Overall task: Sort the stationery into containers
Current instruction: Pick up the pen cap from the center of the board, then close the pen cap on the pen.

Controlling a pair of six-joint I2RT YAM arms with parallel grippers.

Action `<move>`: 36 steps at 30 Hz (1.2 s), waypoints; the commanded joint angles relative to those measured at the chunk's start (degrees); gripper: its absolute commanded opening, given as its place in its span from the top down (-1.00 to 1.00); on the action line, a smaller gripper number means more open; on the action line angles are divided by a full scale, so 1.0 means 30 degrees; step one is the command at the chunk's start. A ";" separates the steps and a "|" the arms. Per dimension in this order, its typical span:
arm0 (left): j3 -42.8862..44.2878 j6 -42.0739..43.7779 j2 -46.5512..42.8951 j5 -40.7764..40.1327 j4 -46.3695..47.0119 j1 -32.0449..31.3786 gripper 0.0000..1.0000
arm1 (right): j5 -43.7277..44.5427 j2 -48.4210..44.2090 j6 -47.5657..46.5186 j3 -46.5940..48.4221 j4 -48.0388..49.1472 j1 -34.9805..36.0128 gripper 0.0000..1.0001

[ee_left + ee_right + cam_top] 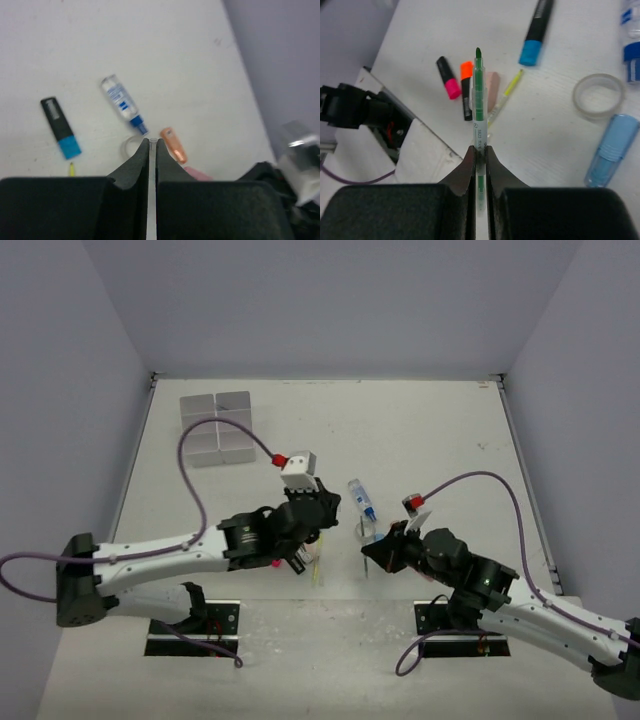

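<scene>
Pen (478, 100) sits clamped between the right jaws, green tip jutting forward.

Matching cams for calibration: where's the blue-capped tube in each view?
Top external: blue-capped tube near the picture's centre, slightly right.
Left wrist: tube left of centre, upper half.
Right wrist: tube cut off at the top-right edge.
Shared landmark: clear tape ring just off its cap end, plain in both wrist views.

White table (440, 430), pale grey walls (330, 300), small dark speck (483, 447) toward its right edge.
</scene>
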 commanded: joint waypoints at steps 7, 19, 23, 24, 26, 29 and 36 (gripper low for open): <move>-0.5222 0.7941 -0.5851 0.2676 1.2610 0.0040 1.00 | 0.3238 0.2962 -0.0971 0.2048 0.7497 0.4382 1.00; -0.5465 0.8131 -0.5963 0.3140 1.2887 0.0056 1.00 | 0.4104 0.3416 -0.1485 0.3226 0.6546 0.4492 1.00; -0.5465 0.8113 -0.5706 0.3230 1.3024 0.0040 1.00 | 0.4075 0.3255 -0.1742 0.3466 0.6178 0.4475 1.00; -0.5465 0.8089 -0.5667 0.3232 1.3050 0.0040 1.00 | 0.3998 0.3268 -0.1807 0.3528 0.6165 0.4476 1.00; -0.5523 0.8072 -0.5617 0.3219 1.3170 0.0040 1.00 | 0.3870 0.3372 -0.1918 0.3695 0.6119 0.4492 1.00; -0.5541 0.8061 -0.5571 0.3143 1.3335 0.0040 1.00 | 0.3759 0.3466 -0.1965 0.3900 0.5950 0.4492 1.00; -0.5585 0.8042 -0.5470 0.2866 1.3435 0.0040 1.00 | 0.3636 0.3404 -0.1919 0.3901 0.5853 0.4465 1.00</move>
